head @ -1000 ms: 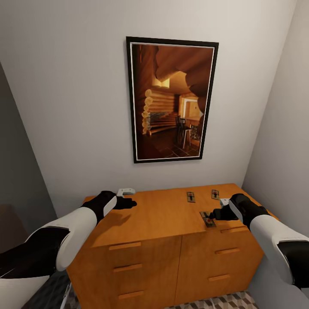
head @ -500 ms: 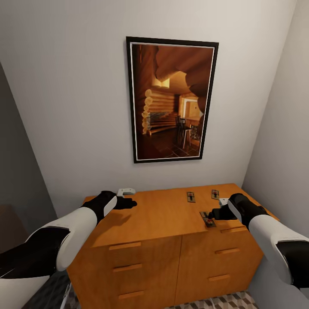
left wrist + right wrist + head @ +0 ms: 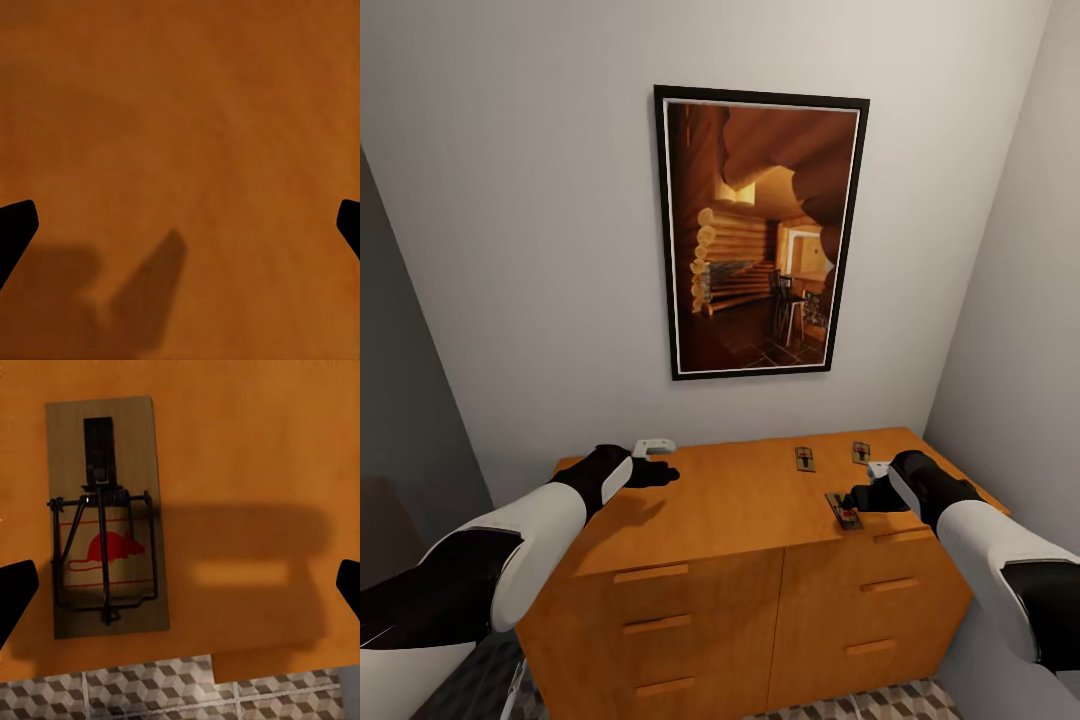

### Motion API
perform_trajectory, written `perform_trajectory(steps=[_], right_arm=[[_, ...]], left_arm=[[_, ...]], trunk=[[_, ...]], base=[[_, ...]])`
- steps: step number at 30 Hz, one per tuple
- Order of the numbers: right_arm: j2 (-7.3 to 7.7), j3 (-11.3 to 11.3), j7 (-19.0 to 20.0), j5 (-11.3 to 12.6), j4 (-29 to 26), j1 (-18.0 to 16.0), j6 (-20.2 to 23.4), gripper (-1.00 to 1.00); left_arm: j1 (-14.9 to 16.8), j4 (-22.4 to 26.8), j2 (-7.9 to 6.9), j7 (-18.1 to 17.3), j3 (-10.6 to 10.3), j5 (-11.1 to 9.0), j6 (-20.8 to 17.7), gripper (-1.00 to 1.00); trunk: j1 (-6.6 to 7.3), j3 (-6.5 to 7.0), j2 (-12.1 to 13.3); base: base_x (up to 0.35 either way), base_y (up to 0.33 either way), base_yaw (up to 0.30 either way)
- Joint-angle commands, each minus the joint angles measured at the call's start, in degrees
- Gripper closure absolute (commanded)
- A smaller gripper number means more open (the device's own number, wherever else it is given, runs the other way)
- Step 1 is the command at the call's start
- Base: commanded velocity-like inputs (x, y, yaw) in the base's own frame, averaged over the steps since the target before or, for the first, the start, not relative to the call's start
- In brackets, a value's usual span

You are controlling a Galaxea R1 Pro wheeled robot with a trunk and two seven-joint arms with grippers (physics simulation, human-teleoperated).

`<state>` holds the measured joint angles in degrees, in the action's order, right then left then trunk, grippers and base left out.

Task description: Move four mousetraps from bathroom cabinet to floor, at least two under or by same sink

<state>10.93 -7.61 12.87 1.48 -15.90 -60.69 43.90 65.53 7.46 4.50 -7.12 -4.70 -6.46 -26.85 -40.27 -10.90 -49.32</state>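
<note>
the low orange-brown wooden cabinet (image 3: 760,560) with drawer fronts and slim bar handles stands against a pale wall below a dark-framed picture of a log interior (image 3: 760,232). three small flat dark-brown wooden mousetraps with metal parts lie on its top, toward 3 o'clock: two near the rear edge (image 3: 804,459) (image 3: 861,452) and one at the front edge (image 3: 844,511). the right end effector (image 3: 863,497) hovers just beside the front trap. in the right wrist view this trap (image 3: 105,556) lies flat, with a red mouse print and a wire bar, between the widely spread fingertips (image 3: 13,594); a strip of cube-patterned tiled bathroom floor (image 3: 150,690) shows past the cabinet edge. the left end effector (image 3: 658,473) hovers over bare cabinet top at 9 o'clock, its fingertips (image 3: 15,231) also spread wide, holding nothing.
</note>
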Motion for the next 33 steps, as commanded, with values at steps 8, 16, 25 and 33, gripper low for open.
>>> perform_trajectory(steps=[8, 16, 25, 33], right_arm=[[-0.03, -0.5, 0.2, 0.1, -0.1, 0.0, 0.1, -1.00], [-0.03, -0.5, 0.2, 0.2, -0.1, 0.0, 0.0, -1.00], [-0.04, -0.5, 0.2, 0.2, -0.1, 0.0, 0.0, -1.00], [-0.04, -0.5, 0.2, 0.2, -0.1, 0.0, 0.0, -1.00]], left_arm=[[0.0, 0.0, -0.02, 0.0, -0.5, -0.6, -0.3, -1.00], [0.0, 0.0, -0.02, 0.0, -0.5, -0.6, -0.3, -1.00], [0.0, 0.1, -0.02, 0.0, -0.5, -0.7, -0.3, -1.00], [0.0, 0.0, -0.06, -0.1, -0.5, -0.7, -0.3, -1.00]], trunk=[[-0.01, -0.09, -0.1], [-0.01, -0.09, -0.1], [-0.89, -0.81, -1.7], [-2.65, -2.24, -4.9]], base=[[0.000, 0.000, 0.000], [0.000, 0.000, 0.000], [0.000, 0.000, 0.000], [0.000, 0.000, 0.000]])
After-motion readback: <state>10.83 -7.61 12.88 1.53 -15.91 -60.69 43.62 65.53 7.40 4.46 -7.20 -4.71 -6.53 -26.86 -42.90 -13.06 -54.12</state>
